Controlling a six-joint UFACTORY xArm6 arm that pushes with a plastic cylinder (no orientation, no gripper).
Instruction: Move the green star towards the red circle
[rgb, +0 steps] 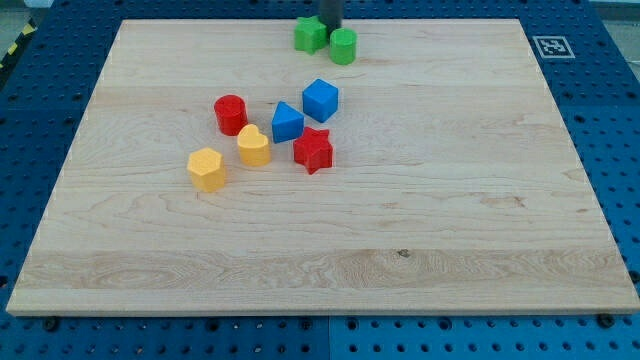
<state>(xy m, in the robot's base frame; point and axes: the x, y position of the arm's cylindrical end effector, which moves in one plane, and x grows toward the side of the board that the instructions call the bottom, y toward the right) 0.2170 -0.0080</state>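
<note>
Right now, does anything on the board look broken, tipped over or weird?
Nothing stands out. No block looks broken or tipped. The green star and green round block sit apart near the view's top, my tip just above them. The red circle sits in the middle cluster.

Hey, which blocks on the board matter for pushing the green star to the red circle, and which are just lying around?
In the job:
green star, near the view's top edge
red circle, lower left of the star
my tip, just right of the star

Lying about:
green circle, beside the star
blue cube
blue triangle
red star
yellow heart
yellow hexagon
</note>
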